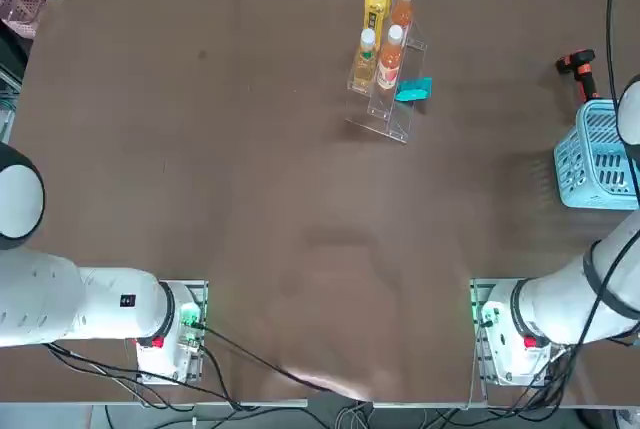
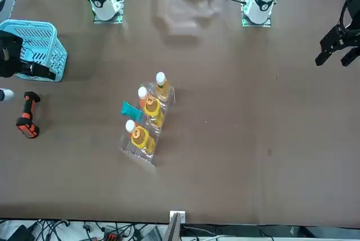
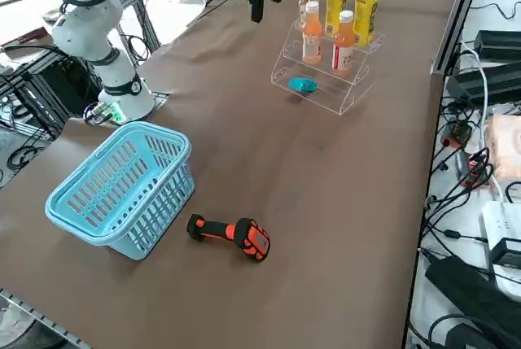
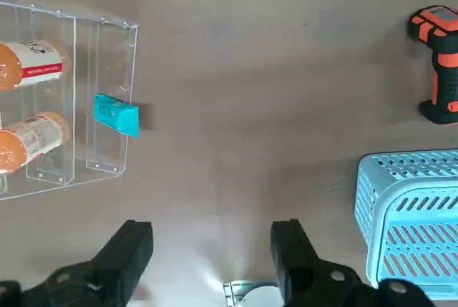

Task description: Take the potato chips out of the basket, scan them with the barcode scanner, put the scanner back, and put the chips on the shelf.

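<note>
Resting on the shelf (image 4: 64,106), chips (image 4: 116,114) lie well beyond the open tool (image 4: 211,250).

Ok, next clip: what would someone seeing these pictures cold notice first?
Probably the clear shelf mid-table with its orange and yellow bottles and the teal potato chips on its lowest step. Next, the empty blue basket at the table's edge with the barcode scanner lying beside it. The right gripper hangs open, holding nothing.
</note>
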